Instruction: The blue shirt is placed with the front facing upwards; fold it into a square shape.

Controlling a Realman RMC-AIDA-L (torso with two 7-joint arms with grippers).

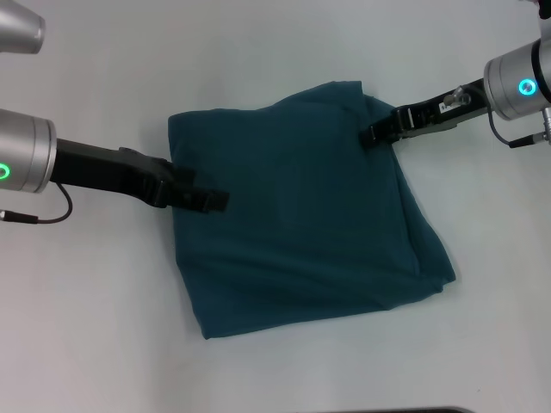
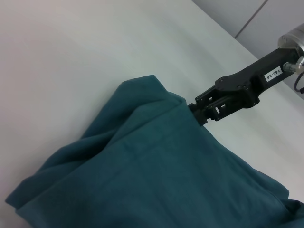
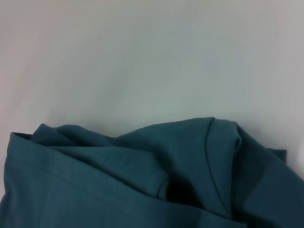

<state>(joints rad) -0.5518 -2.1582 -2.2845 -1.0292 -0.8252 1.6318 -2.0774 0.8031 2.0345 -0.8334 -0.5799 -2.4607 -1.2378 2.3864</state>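
Since the blue shirt is already folded over itself, it lies as a rough, slightly skewed square in the middle of the white table, no lettering showing, only plain teal cloth. Its far edge is lumpy, with a raised fold near the far right corner; the right side shows stacked layers and a seam running toward the near right corner. The near edge is fairly straight, tilted down to the left.

My left gripper comes in from the left, low over the table, its dark fingers hovering above the shirt's left edge, tips over the cloth. Those fingers are apart, with no cloth between them.

My right gripper reaches in from the far right and meets the shirt at its far right edge. In the left wrist view the same gripper sits right at the fabric's border, fingertips drawn close together where the cloth begins, and it looks pinched on the shirt edge. The right wrist view shows only bunched folds of the shirt with bare table beyond it.

Both arms' silver wrist housings with ring lights, left green and right blue, sit off the cloth, left one at the left edge, right one at the far right corner.
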